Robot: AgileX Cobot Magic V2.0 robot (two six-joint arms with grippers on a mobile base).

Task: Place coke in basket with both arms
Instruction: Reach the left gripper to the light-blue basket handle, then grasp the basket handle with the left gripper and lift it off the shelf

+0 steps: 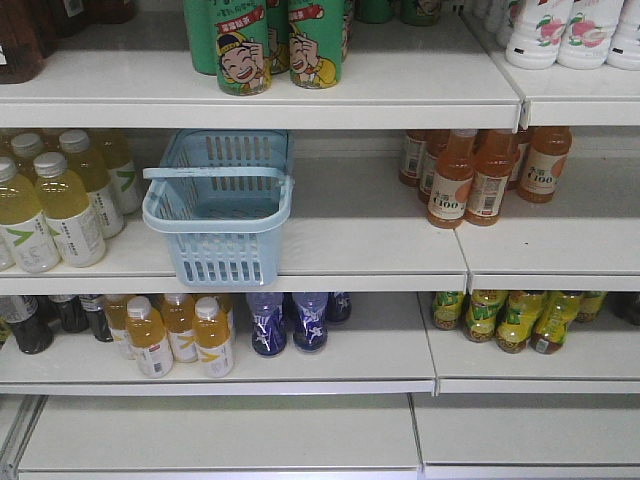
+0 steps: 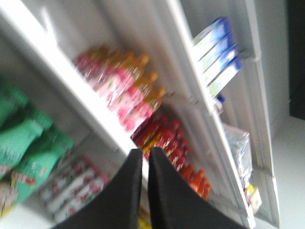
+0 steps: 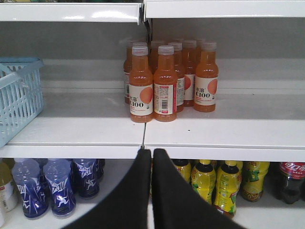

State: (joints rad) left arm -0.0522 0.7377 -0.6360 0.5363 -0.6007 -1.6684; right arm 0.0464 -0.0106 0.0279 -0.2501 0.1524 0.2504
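basket: light blue basket (image 1: 220, 205) sits left of centre in the front view, on the middle shelf (image 1: 380, 235), front edge over the shelf lip. Handle (image 1: 215, 173) lies flat across the rim, leaving the front half of the mouth open. Probably set forward like this so a bottle can be dropped in from the aisle side. Appears empty. Its slotted side also shows at the left edge of the right wrist view (image 3: 19, 98).

coke: the bottle is seen in the right wrist view. A red-labelled dark cola bottle (image 3: 291, 181) shows at lower right of the right wrist view, on the lower shelf; that is the target. Red-capped bottles (image 2: 164, 138) at centre of the left wrist view are too blurred to identify.

left gripper: (image 2: 145, 157) bottom centre of its view, fingers nearly together with a thin slit between, holding nothing. View is tilted and motion-blurred, pointed at shelving with pink and red drinks; likely searching.

right gripper: (image 3: 151, 155) bottom centre of its view, fingers almost closed, nothing between them. It faces the shelf edge squarely, just below the orange C100 bottles (image 3: 164, 83), basket to its left.

stage: judged early; no bottle in hand, basket unfilled.

next: line up with the coke, then open the fingers before approach.

risk: picking another drink by mistake.
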